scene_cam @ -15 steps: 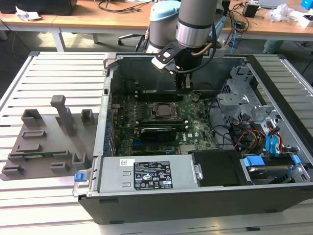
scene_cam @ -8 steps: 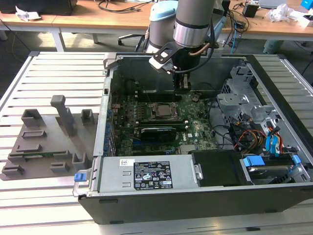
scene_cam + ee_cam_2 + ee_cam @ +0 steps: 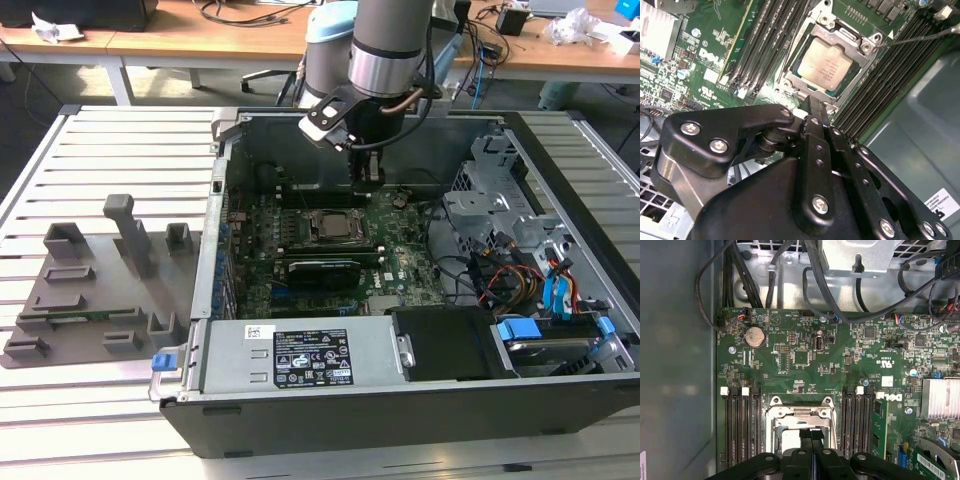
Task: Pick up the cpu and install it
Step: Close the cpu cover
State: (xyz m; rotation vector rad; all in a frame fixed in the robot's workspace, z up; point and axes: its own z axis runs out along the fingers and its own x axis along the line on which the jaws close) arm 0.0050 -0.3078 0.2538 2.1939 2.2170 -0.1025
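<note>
The cpu (image 3: 826, 67), a silvery square chip, lies flat inside the socket frame (image 3: 865, 45) on the green motherboard (image 3: 715, 30). From the exterior view the cpu (image 3: 333, 225) sits in the middle of the board in the open computer case (image 3: 400, 400). My gripper (image 3: 367, 172) hangs above the board, just behind the socket. Its black fingers (image 3: 810, 115) are pressed together with nothing between them. In the first wrist view the gripper (image 3: 811, 431) hovers over the socket frame (image 3: 800, 412), apart from the chip.
Memory slots (image 3: 740, 425) flank the socket on both sides. A long black expansion card (image 3: 322, 270) lies in front of it. Cables and drive cages (image 3: 510, 250) fill the case on the exterior view's right. A grey fixture tray (image 3: 90, 300) rests on the slatted table.
</note>
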